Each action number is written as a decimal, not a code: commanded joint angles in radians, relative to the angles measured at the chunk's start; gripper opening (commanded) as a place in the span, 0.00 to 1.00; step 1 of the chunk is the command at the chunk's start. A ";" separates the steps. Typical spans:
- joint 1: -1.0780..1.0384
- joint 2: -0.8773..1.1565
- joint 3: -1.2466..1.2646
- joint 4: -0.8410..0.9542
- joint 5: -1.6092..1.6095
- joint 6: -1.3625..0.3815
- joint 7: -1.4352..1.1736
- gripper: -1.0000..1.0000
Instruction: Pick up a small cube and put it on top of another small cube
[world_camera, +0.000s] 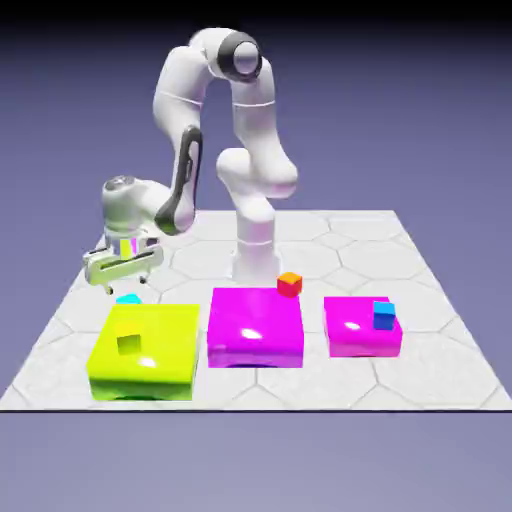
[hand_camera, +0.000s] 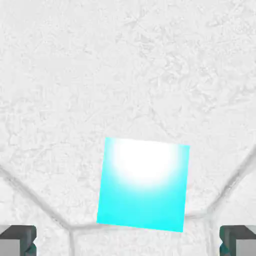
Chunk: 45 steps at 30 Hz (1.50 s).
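The small cyan cube (world_camera: 128, 298) lies on the white table just behind the lime slab (world_camera: 160, 375), mostly hidden by it in the exterior view. In the hand view the cyan cube (hand_camera: 144, 186) shows large, its top face glaring white. My gripper (world_camera: 124, 287) hangs right above it, open, with nothing between the fingers. Both fingertips (hand_camera: 17, 239) sit at the bottom corners of the hand view, wide of the cube's sides. The tiny yellow-green cube (world_camera: 129, 342) rests on top of the lime slab, toward its left part.
A large magenta slab (world_camera: 255, 330) lies in the middle with an orange-red cube (world_camera: 290, 284) at its far right corner. A smaller magenta slab (world_camera: 362, 330) at the exterior view's right carries a blue cube (world_camera: 384, 316). The arm's base (world_camera: 254, 262) rises behind the middle slab.
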 joint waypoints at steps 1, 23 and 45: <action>-0.008 0.036 0.007 0.006 0.005 0.030 -0.002 0.50; 0.055 0.035 -0.049 0.118 0.056 -0.058 -0.040 0.00; 0.364 0.142 0.148 0.542 0.151 -0.438 0.329 1.00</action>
